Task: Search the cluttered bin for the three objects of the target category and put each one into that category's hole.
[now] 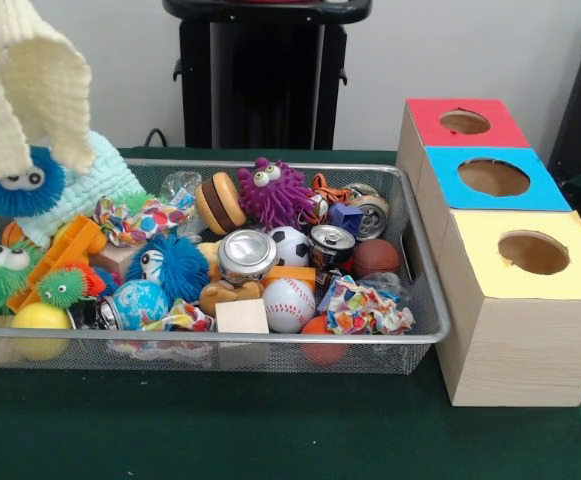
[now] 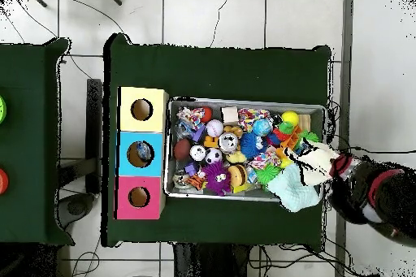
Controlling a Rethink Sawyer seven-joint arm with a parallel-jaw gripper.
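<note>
The wire-mesh bin [image 1: 270, 338] is full of clutter; it also shows in the overhead view [image 2: 244, 101]. One clear creased bottle [image 1: 180, 186] lies at the back, left of a burger toy. Another clear bottle [image 1: 388, 287] lies at the front right beside a patterned rag. A third is hidden. The blue-topped box's hole [image 1: 493, 177] is the middle one of three boxes and also shows in the overhead view [image 2: 140, 153]. The red and black arm [image 2: 370, 188] reaches to the bin's end. A cream knitted cloth [image 1: 25, 80] hangs there and hides the gripper.
The red-topped box [image 1: 465, 122] and the yellow-topped box [image 1: 533, 252] flank the blue one. Shiny cans [image 1: 247, 254], patterned rags [image 1: 365, 308], balls, fuzzy toys and a wooden block fill the bin. A teal knitted cloth [image 1: 95, 185] drapes over its left end.
</note>
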